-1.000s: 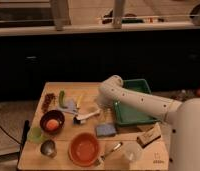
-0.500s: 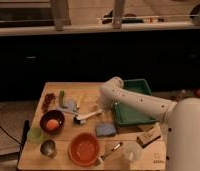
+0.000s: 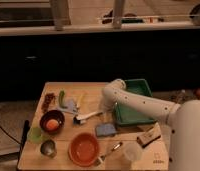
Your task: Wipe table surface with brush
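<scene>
The light tan wooden table surface (image 3: 93,90) fills the lower middle of the camera view. The brush (image 3: 88,117) lies on it left of centre, its dark head (image 3: 78,120) to the left and its white handle pointing right. My white arm reaches in from the right, bends over the table's far side and comes down to the gripper (image 3: 102,110), which is at the right end of the brush handle. Whether it holds the handle does not show.
A green tray (image 3: 138,90) sits under the arm at right. An orange bowl (image 3: 84,149), a blue-grey sponge (image 3: 106,130), a metal utensil (image 3: 111,151) and a clear cup (image 3: 132,150) are in front. A dark bowl (image 3: 52,121), a green cup (image 3: 35,134) and a metal cup (image 3: 48,148) are at left.
The arm's elbow has shifted slightly to the right. The brush head has not moved on the table.
</scene>
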Tool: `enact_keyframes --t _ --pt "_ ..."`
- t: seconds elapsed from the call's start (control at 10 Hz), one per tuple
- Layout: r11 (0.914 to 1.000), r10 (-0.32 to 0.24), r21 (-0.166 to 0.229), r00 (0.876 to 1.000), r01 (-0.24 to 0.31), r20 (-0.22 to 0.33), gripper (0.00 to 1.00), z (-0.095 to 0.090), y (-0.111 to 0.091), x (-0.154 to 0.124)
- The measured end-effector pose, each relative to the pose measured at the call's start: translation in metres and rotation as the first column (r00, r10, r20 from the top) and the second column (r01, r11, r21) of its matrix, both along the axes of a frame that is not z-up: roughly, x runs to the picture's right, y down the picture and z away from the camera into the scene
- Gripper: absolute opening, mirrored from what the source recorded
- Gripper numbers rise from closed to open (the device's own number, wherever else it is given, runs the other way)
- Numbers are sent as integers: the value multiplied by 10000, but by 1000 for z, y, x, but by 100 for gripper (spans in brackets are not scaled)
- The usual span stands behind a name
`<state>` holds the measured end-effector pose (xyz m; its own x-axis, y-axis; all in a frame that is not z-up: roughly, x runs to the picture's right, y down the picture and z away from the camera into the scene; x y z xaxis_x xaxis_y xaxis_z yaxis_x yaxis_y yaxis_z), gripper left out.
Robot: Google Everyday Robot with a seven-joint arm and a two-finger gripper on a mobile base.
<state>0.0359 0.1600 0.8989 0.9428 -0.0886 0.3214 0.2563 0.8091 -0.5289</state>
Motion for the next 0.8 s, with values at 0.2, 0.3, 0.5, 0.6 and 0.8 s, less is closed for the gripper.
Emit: enact_keyframes --t 0.2,0.3,0.5,0.6,0.8 --pt "9998 -199 -23 9998 200 85 18 0 -2 -5" --pt "9996 -276 -13 9996 276 104 11 1 -4 -7" --pt "9990 -434 -74 9989 436 167 0 0 -7 -13" --pt "9986 -531 -41 9985 532 153 0 -2 -9 -14" --pt "9971 -755 116 9971 754 26 0 -6 -13 -17"
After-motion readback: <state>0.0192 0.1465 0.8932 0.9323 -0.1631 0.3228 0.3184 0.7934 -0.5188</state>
